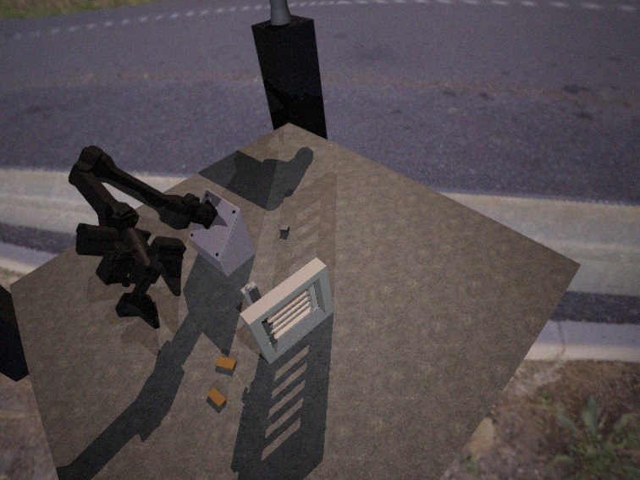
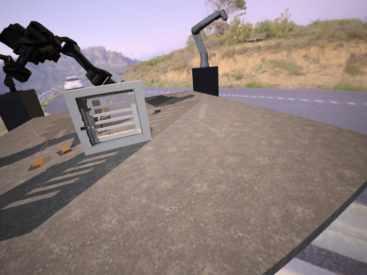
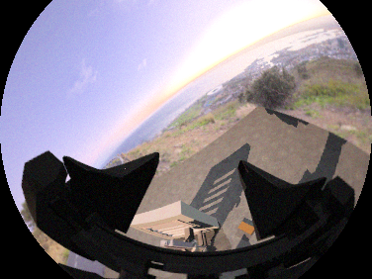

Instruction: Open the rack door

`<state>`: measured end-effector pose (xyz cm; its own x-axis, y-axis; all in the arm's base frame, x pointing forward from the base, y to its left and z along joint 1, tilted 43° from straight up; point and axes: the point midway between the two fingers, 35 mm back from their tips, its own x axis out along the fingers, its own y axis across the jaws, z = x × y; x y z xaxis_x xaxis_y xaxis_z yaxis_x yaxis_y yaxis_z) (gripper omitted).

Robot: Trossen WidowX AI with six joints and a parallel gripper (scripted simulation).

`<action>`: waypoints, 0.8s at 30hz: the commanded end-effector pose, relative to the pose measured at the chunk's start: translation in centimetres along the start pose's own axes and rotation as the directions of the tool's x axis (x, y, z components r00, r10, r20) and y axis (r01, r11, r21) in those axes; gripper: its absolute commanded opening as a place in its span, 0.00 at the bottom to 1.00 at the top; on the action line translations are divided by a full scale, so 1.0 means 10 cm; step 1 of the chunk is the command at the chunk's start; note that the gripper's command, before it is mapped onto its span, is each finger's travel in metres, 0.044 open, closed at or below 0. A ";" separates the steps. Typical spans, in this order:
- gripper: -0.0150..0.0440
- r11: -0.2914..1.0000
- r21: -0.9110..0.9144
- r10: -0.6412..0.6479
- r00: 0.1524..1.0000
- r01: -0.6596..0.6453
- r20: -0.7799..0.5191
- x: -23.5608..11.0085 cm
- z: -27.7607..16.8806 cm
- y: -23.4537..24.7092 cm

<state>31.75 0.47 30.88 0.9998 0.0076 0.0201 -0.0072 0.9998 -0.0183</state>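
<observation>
The rack frame (image 1: 283,293) (image 2: 108,148) (image 3: 198,215) stands upright on the table (image 1: 427,298) (image 2: 229,180). Its slatted door (image 1: 290,312) (image 2: 114,114) looks shut inside the frame. A pale handle block (image 1: 250,291) sticks out on the arm's side near the frame's left end. The wrist view shows pale blocks there, partly hidden by the gripper body; which way the handle is turned I cannot tell. My gripper (image 1: 166,309) (image 3: 200,161) is wide open and empty, raised above the table to the left of the frame, apart from the handle. The fingers are hard to make out in the exterior view.
Two orange blocks (image 1: 225,363) (image 1: 216,397) (image 2: 65,149) (image 2: 38,163) lie left of the frame. A small grey block (image 1: 284,229) (image 2: 157,111) lies behind it. My arm rises from a dark pedestal (image 1: 234,245). A grey arm (image 2: 203,51) stands on a black pedestal (image 1: 290,74) (image 2: 205,80).
</observation>
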 end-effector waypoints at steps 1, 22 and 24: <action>0.89 1.000 0.001 0.000 1.000 0.000 -0.005 0.01 -0.01 0.00; 0.73 0.994 0.004 -0.087 0.820 0.108 -0.565 0.36 -0.89 0.29; 0.73 0.993 -0.014 -0.102 0.787 0.118 -0.608 0.36 -0.97 0.32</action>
<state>35.40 2.95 22.25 0.8479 -0.0815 -0.5238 0.0932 0.9956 -0.0041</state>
